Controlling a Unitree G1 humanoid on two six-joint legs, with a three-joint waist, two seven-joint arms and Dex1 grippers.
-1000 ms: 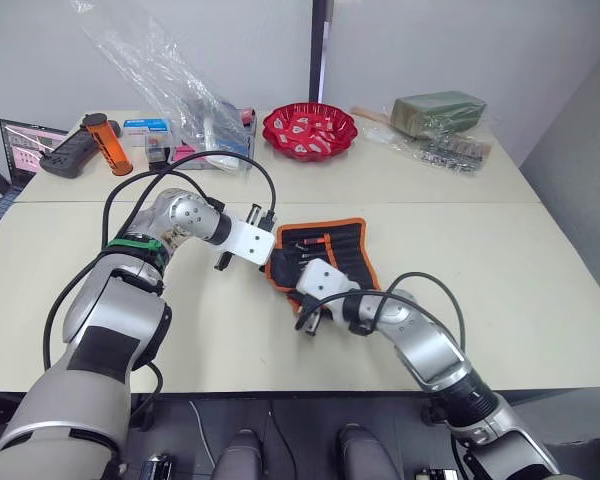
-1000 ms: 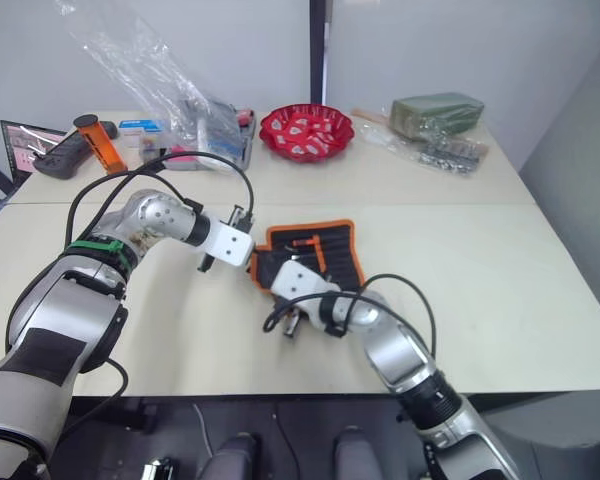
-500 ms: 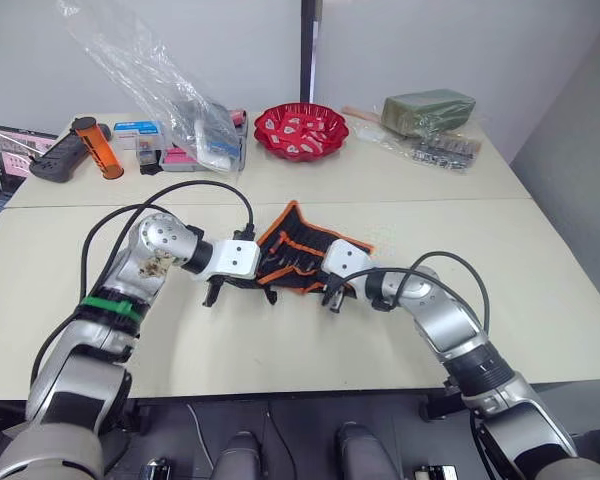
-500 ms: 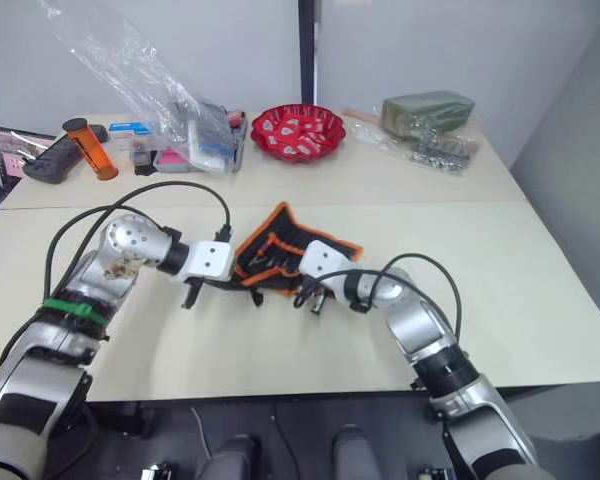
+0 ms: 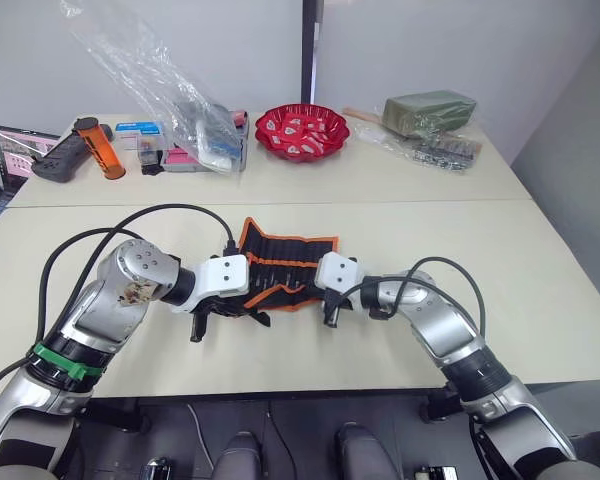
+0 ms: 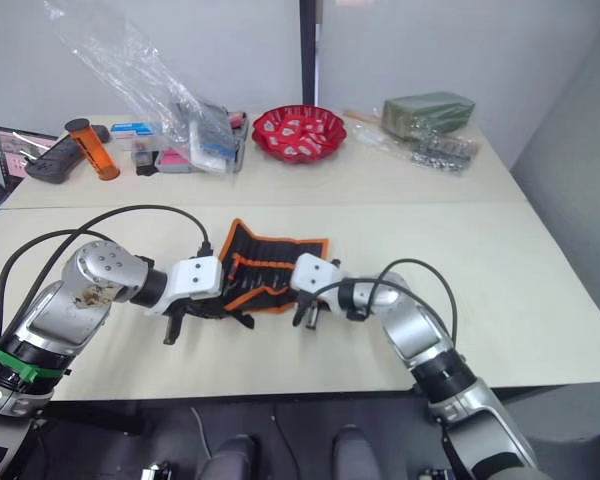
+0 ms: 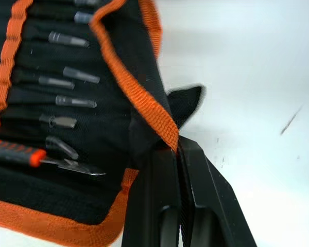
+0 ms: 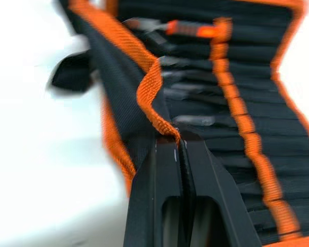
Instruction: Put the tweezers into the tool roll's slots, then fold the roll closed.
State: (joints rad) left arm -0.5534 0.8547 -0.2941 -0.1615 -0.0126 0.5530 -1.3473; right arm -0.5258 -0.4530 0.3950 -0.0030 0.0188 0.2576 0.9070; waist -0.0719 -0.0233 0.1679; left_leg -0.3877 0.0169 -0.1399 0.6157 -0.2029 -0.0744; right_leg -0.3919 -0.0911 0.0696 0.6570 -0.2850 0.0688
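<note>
The tool roll (image 5: pixel 280 268) is lying open near the middle of the tabletop (image 5: pixel 540 270), well in front of the red bowl (image 5: pixel 302 129), its inner face turned up and its orange edging showing all round. Both tools are gripping its near edge. The left tool (image 7: pixel 178 154) is sitting at the roll's near left corner with its two black fingers pressed fully together, pinching the orange-edged hem, which is folding up over the roll where the tool is clamping it. The right tool (image 8: pixel 170 140) is sitting at the roll's near right corner, its fingers likewise closed tight on a buckled loop of the orange edging. Between the two tools the near edge is lifting slightly off the tabletop. Across the roll's inner face the slots (image 7: pixel 36 98) are holding a row of slim tweezers (image 7: pixel 74 101), their tips sticking out, and one orange-handled tool (image 7: pixel 18 152) is lying among them. A short black strap (image 7: pixel 188 100) is poking out from the roll beside the left tool.
</note>
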